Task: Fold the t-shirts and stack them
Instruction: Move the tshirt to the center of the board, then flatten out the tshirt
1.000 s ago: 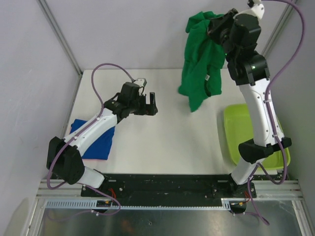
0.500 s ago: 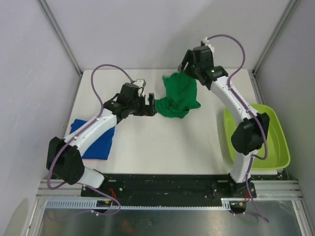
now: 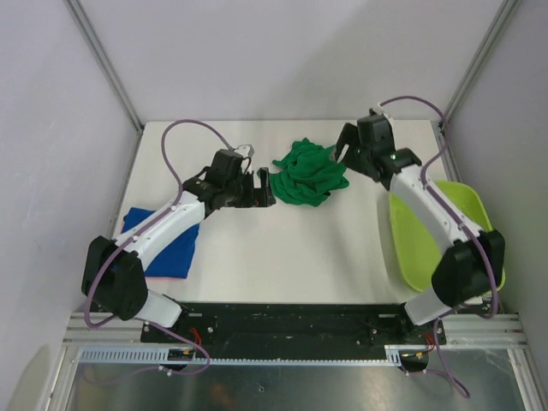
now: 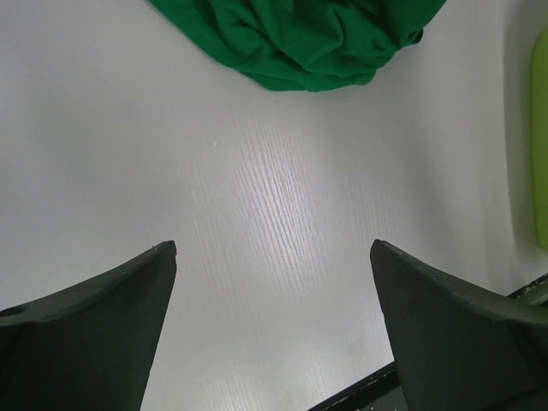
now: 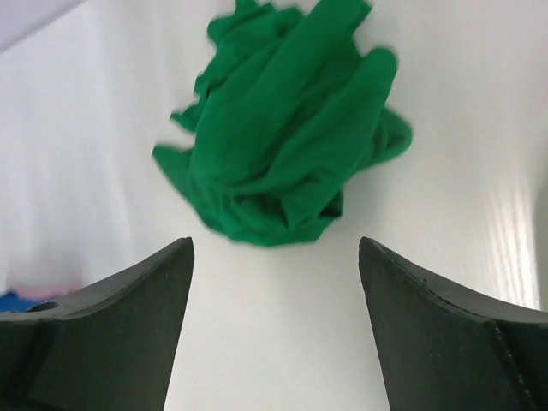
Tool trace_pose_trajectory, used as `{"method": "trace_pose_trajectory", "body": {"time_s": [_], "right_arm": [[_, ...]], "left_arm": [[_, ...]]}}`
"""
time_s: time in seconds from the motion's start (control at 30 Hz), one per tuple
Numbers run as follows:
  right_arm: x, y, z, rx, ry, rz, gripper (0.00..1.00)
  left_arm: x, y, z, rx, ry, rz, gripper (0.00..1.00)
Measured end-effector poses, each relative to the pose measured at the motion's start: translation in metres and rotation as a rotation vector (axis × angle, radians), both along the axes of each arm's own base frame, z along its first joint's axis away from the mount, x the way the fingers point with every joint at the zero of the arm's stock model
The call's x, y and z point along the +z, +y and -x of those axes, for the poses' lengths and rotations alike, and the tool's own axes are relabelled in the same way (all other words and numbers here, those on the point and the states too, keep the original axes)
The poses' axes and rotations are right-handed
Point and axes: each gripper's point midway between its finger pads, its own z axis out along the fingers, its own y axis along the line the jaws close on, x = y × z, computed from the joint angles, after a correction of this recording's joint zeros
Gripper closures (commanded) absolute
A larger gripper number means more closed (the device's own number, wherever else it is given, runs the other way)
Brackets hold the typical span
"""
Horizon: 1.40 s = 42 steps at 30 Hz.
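Note:
The dark green t-shirt (image 3: pixel 310 173) lies crumpled in a heap at the table's middle back; it also shows at the top of the left wrist view (image 4: pixel 300 38) and ahead of the fingers in the right wrist view (image 5: pixel 282 145). My right gripper (image 3: pixel 342 147) hangs open just right of the heap, nothing between its fingers (image 5: pixel 128 317). My left gripper (image 3: pixel 267 190) stands open just left of the heap, empty. The royal blue t-shirt (image 3: pixel 175 248) lies folded flat at the left, partly under the left arm.
A lime-green plastic tub (image 3: pixel 428 240) sits at the right edge, under the right arm; its rim (image 4: pixel 539 137) shows at the right of the left wrist view. Grey walls close the table at the back and sides. A black rail (image 3: pixel 291 321) runs along the front.
My right arm swung down from high at the back with the green t-shirt, opened and let it fall into a heap on the table. The left arm barely moved.

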Motion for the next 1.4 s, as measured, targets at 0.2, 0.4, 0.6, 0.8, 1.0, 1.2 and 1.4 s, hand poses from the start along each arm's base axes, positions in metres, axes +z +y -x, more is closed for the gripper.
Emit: {"method": "trace_pose_trajectory", "body": {"time_s": [0.2, 0.4, 0.6, 0.8, 1.0, 1.2, 1.4], "right_arm": [[-0.034, 0.062, 0.062, 0.145, 0.026, -0.033, 0.33], [-0.107, 0.126, 0.09, 0.26, 0.144, 0.001, 0.41], [-0.15, 0.136, 0.075, 0.211, 0.176, 0.011, 0.43], [-0.152, 0.122, 0.058, 0.151, 0.154, 0.015, 0.44], [-0.161, 0.125, 0.047, 0.138, 0.153, 0.019, 0.45], [-0.19, 0.134, 0.041, 0.135, 0.194, 0.06, 0.46], [-0.187, 0.135, 0.019, 0.066, 0.163, 0.087, 0.49]], "left_arm": [[-0.013, -0.002, -0.002, 0.047, 0.053, 0.009, 0.04], [-0.022, 0.015, -0.012, 0.157, 0.085, 0.021, 0.09], [-0.03, 0.042, -0.023, 0.259, 0.105, 0.018, 0.29], [-0.056, 0.03, -0.021, 0.222, 0.171, -0.001, 0.33], [-0.078, 0.021, -0.015, 0.195, 0.231, -0.02, 0.33], [-0.074, 0.018, -0.019, 0.191, 0.216, -0.008, 0.33], [-0.073, 0.018, -0.02, 0.188, 0.213, -0.005, 0.32]]}}
